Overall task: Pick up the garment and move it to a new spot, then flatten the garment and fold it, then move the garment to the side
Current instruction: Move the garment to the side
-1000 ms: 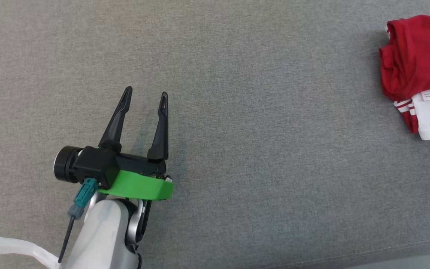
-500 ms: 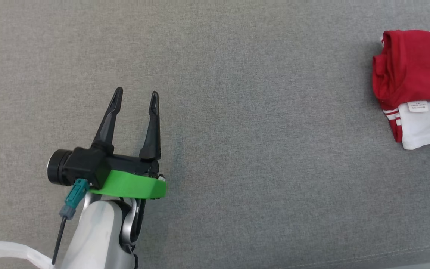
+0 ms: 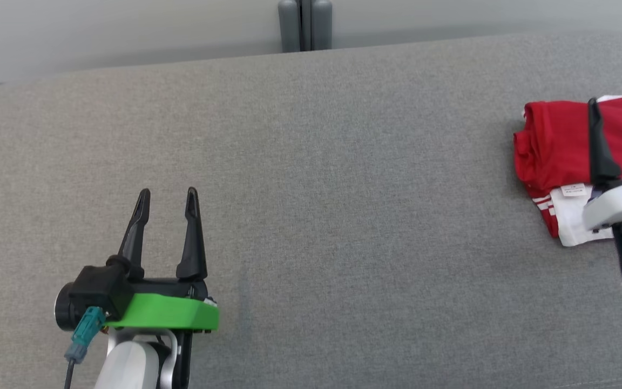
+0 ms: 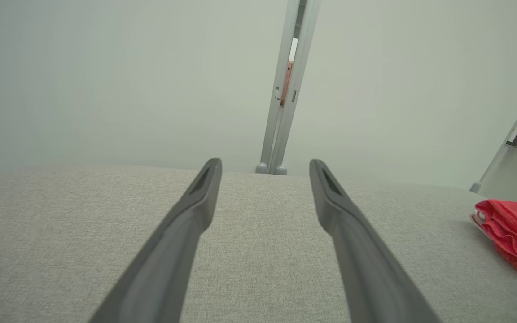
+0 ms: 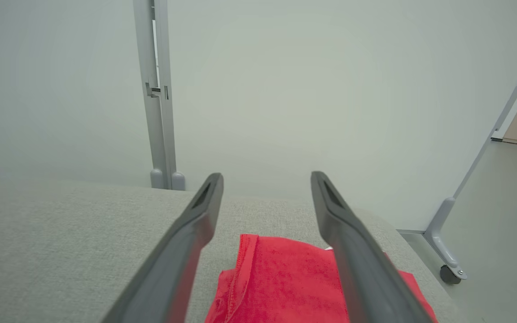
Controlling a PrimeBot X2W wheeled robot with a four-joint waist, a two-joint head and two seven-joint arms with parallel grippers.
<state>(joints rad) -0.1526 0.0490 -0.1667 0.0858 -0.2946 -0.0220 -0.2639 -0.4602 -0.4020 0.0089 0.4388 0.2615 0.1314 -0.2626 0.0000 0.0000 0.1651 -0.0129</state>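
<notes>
The folded red-and-white fabric garment lay partly hidden behind the dark-fingered right gripper, and the head view's right edge cropped both.

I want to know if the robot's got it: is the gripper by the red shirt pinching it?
No, the right gripper is wide open and the red garment lies free on the grey cushion.

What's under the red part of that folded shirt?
A white layer with red stripes and a label pokes out, resting on the grey cushion. Anything deeper is covered.
</notes>
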